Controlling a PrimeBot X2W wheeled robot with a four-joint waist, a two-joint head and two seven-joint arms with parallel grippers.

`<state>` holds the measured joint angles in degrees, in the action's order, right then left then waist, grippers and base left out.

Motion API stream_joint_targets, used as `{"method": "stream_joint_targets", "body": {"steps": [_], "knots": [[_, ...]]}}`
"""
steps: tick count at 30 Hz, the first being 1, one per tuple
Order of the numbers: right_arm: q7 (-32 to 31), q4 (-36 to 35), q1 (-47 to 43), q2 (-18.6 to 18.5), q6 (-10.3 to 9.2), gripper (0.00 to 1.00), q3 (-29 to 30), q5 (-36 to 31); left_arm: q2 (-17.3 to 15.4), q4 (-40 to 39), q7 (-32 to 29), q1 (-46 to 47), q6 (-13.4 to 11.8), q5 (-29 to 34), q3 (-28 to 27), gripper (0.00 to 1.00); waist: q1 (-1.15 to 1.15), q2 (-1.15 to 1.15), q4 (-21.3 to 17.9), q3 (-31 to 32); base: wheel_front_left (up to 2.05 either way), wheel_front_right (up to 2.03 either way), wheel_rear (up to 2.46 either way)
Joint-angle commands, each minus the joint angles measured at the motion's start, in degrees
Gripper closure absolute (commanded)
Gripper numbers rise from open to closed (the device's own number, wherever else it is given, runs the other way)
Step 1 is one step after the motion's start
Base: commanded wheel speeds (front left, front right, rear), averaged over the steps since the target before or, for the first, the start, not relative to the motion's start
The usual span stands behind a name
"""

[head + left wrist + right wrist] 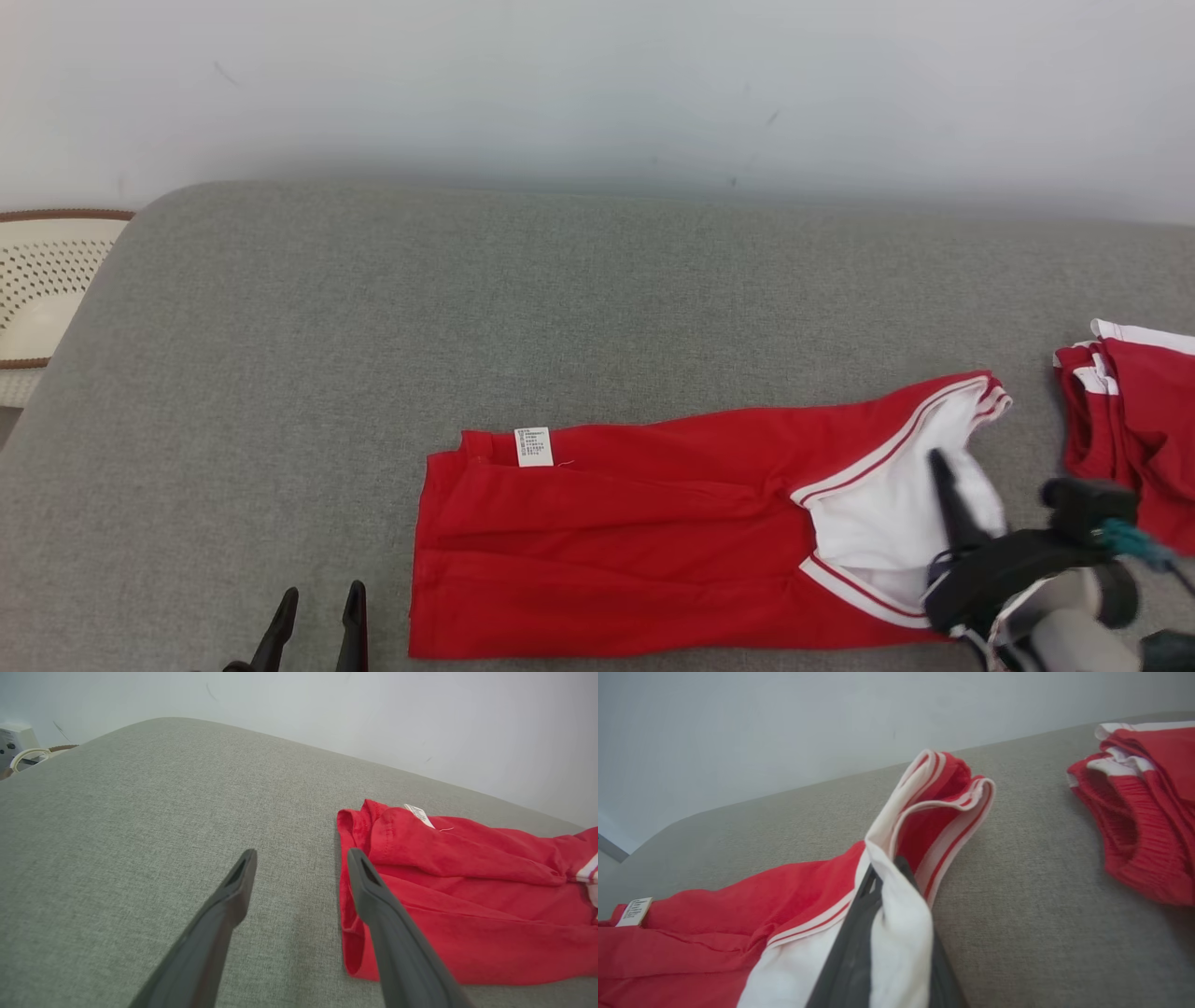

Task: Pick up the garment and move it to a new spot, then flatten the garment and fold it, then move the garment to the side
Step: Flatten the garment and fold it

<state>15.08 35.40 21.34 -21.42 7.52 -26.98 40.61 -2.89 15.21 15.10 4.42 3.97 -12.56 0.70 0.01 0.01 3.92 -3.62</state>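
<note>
Left tool (322, 592) agape, right tool (888, 870) clamped

- Soft, even, fairly bright light; shadows faint.
- Head view: dim band where the wall (597, 93) meets the grey cushion (597, 280), upper frame.
- Wrist views bend noticeably at the edges.
- Right wrist view: garment (899, 933) at bottom centre looks soft, out of focus.

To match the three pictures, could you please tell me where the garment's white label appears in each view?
Head view: label just below centre, at the garment's far edge.
Left wrist view: upper right.
Right wrist view: lower left, near the picture's edge.
Shared landmark: the red garment itself.
</note>
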Motion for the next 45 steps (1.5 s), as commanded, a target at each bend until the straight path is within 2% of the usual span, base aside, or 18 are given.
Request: {"method": "stream_joint_targets", "body": {"steps": [1, 5, 8, 15, 19, 31, 40, 42, 45], "knots": [[-0.2, -2.9, -1.6, -0.2, -0.07, 1.00, -3.8, 0.4, 0.0, 0.3, 0.0, -0.8, -0.1, -0.9, 0.1, 0.00, -0.01, -0.01, -0.4, 0.4, 0.00, 0.00, 0.00], [-1.9, -9.8, -1.7, -1.5, -0.07, 1.00, -11.2, 2.5, 0.0, 0.1, 0.0, -1.5, -0.3, -1.1, -0.2, 0.00, -0.01, -0.01, -0.5, 0.7, 0.00, 0.00, 0.00], [-3.1, -13.2, -0.7, -2.1, -0.06, 1.00, -14.5, 3.7, 0.0, 0.3, 0.0, -1.4, -0.4, -1.1, 0.1, 0.00, -0.01, -0.01, 0.0, 1.0, 0.00, 0.00, 0.00], [-5.9, -15.9, 2.0, -0.9, -0.06, 1.00, -21.0, 3.9, -0.1, 0.7, 0.0, -1.9, -0.5, -2.0, 2.1, 0.00, -0.01, -0.01, 3.4, 1.7, 0.00, 0.00, 0.00], [-6.9, -15.6, 3.2, 0.0, -0.06, 1.00, -23.8, 4.1, 0.0, 0.8, 0.0, -2.0, -0.4, -2.0, 3.0, 0.00, -0.01, -0.01, 5.6, 1.7, 0.00, 0.00, 0.00], [-7.3, -8.8, 9.2, 3.3, -0.06, 1.00, -30.9, 3.9, 0.0, 0.5, 0.0, -1.1, -0.6, -3.3, 6.6, 0.00, -0.01, -0.01, 14.9, -0.2, 0.00, 0.00, 0.00], [-6.2, -3.3, 13.3, 6.6, -0.06, 1.00, -35.6, 6.2, 0.0, 0.6, 0.0, -1.2, -1.0, -3.7, 6.8, 0.00, -0.01, -0.01, 17.2, -0.6, 0.00, 0.00, 0.00], [-5.9, -1.6, 13.9, 7.6, -0.06, 0.00, -36.1, 7.2, 0.0, 0.6, 0.0, -0.9, -0.9, -3.9, 6.8, 0.00, -0.01, -0.01, 17.3, -0.6, 0.00, 0.00, 0.00], [-4.2, -0.4, 15.5, 8.8, -0.06, 0.00, -36.4, 8.3, 0.0, 0.4, 0.0, -0.4, -1.1, -4.0, 6.8, 0.00, -0.01, -0.01, 17.0, -0.6, 0.00, 0.00, 0.00]]}}
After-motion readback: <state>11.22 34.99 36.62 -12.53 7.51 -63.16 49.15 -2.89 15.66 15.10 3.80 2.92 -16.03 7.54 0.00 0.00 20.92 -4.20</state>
